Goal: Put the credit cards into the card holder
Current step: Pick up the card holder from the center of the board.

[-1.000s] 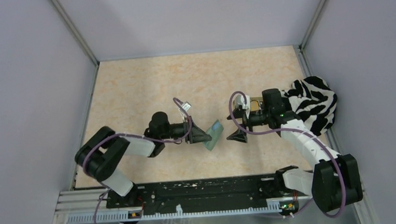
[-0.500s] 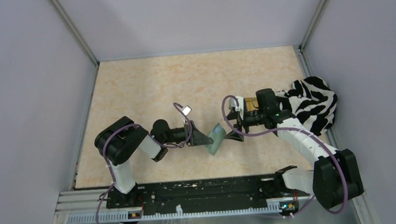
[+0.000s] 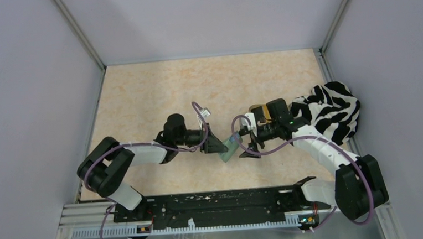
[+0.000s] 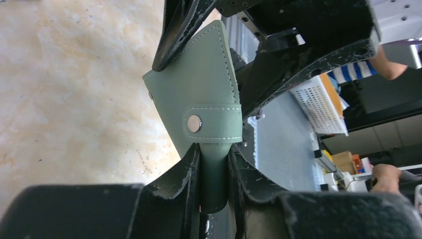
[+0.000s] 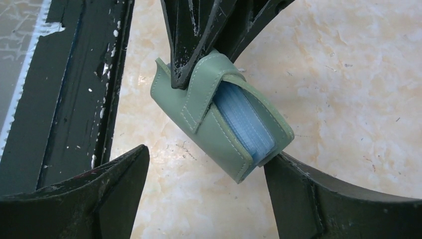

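Beige marbled table [image 3: 158, 95]; zebra-striped cloth [image 3: 333, 112] at its right edge, possibly a tan tray [image 3: 258, 110] beside it

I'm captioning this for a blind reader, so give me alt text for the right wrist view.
A pale green card holder, clamped by the left gripper from the top of frame, shows light blue sleeves inside, over a marbled table. The right gripper stands open around it.
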